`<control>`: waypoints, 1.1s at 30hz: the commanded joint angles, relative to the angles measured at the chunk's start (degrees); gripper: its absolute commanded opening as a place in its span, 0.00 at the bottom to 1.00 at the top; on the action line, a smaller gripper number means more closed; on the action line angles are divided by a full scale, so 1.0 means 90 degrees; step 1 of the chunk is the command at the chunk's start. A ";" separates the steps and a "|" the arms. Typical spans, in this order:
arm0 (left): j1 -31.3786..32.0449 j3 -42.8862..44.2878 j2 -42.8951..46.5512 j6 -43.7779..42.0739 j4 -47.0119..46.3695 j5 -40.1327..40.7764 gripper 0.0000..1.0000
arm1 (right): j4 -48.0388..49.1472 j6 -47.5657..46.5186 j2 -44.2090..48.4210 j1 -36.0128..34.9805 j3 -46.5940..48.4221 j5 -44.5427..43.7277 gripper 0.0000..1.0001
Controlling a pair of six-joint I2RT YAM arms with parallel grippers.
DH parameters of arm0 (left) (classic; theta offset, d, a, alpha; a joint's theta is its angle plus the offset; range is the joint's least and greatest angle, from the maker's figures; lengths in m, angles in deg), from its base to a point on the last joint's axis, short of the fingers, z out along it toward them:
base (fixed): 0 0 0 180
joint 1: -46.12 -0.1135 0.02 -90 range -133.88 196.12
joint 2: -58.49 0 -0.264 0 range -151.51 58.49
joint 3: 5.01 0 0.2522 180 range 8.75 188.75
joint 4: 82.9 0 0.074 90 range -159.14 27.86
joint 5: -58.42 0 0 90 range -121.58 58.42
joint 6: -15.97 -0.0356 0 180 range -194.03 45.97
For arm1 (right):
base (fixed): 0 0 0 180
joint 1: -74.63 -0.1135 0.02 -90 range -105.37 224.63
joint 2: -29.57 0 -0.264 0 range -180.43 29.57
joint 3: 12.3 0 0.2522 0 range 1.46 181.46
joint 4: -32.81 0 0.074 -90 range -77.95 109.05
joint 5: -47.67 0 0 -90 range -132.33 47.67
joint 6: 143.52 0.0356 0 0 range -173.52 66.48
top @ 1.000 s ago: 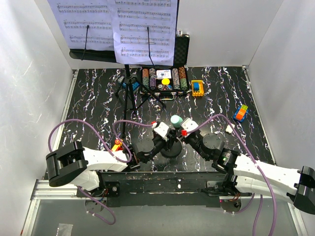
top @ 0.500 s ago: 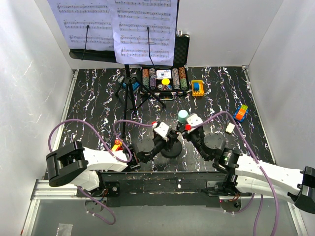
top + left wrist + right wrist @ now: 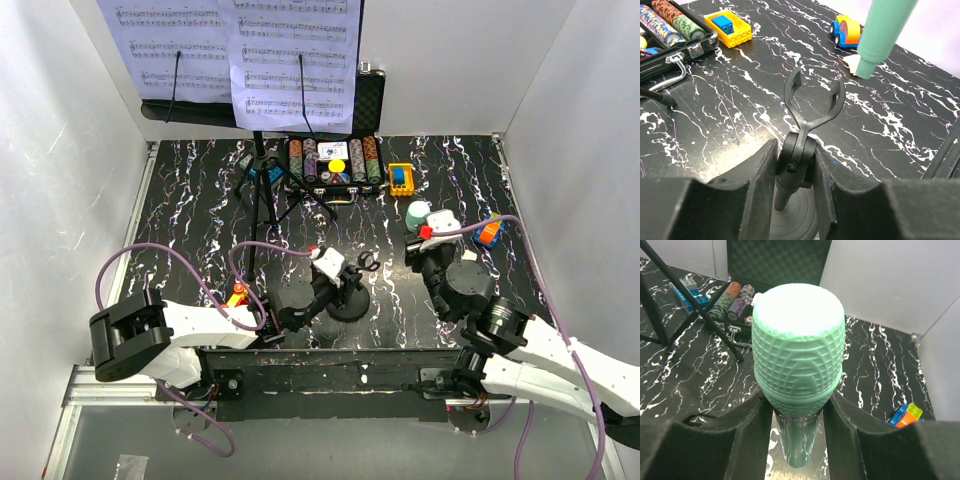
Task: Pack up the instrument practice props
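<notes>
Tall tripod music stand [image 3: 256, 190] at back-left: thin black legs splayed on my marbled table [image 3: 190, 230], white sheet-music pages [image 3: 290, 60] on its desk. Right of it sits a foam-lined case [image 3: 370, 100] w/ striped chips [image 3: 330, 158]; one tripod leg runs just in front of it. My left gripper [image 3: 796, 160] is clamped on the neck of the round-based mic stand [image 3: 348, 303], front-centre. The left wrist cam shows its Y-shaped plastic clip [image 3: 810, 100]; top cam barely does. My right gripper [image 3: 797, 427] grips the mint microphone [image 3: 797, 350] by the handle, head up, well right of the stand. Its ribbed head is only clear on the right wrist cam. Yellow block toy [image 3: 400, 178] & toy car [image 3: 489, 230] are nearby.
</notes>
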 commanded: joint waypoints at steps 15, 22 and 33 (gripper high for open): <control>0.0142 0.0251 0.0691 0.0382 0.2311 -0.0193 0.62 | -0.2398 0.2213 0.0701 -0.0018 0.0273 0.0483 0.01; 0.0142 -0.0304 0.1286 0.0548 0.1765 -0.0251 0.93 | -0.2437 0.2341 0.0789 -0.0009 0.0185 0.0600 0.01; 0.0142 -0.0911 0.2186 0.0733 0.1714 -0.0213 0.98 | -0.2594 0.2575 0.1072 -0.0009 -0.0020 0.0707 0.01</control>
